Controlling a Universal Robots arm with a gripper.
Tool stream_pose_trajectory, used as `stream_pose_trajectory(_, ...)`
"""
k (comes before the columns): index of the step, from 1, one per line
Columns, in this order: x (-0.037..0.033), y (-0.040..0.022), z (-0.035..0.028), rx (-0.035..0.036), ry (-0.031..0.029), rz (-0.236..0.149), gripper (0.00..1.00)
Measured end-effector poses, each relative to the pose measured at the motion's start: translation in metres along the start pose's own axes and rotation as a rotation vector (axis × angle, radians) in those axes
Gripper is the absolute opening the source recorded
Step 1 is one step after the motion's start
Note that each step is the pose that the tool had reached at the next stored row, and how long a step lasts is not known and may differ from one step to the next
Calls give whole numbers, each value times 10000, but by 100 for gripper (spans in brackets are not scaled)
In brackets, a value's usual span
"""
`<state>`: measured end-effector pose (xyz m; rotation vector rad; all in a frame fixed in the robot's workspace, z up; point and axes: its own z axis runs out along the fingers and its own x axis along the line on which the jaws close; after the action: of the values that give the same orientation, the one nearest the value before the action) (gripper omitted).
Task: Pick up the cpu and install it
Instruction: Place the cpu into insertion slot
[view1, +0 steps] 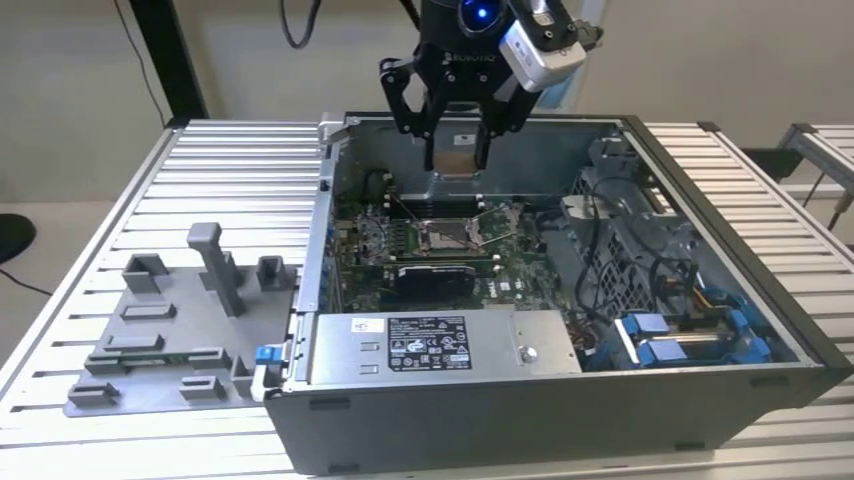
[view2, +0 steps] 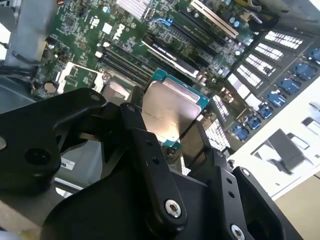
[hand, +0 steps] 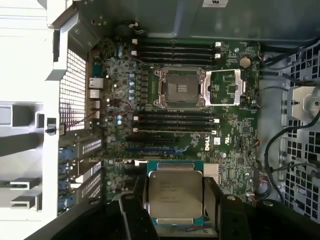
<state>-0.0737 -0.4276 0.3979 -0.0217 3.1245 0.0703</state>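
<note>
Pincer (hand: 175, 199) pinching cpu (hand: 175, 192) by its edges, above case (view1: 561, 400) | case: motherboard (hand: 235, 130), its socket (hand: 179, 88) flipped open

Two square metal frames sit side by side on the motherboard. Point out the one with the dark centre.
The socket frame, centred between the memory slots; the neighbouring frame at their end is hollow, green showing through.

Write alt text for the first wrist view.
A black two-finger gripper grips a flat silvery square cpu by its edges over a green motherboard inside an open computer case. Farther along the board sits the square metal-framed socket, its dark centre uncovered.
</note>
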Motion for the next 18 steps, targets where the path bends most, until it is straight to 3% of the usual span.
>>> stream_pose_trajectory(5,-56,129,17,31,1,2,0)
stream_pose_trajectory(11,-97,327,35,40,1,3,0)
stream_pose_trajectory(18,-198,557,61,48,1,2,0)
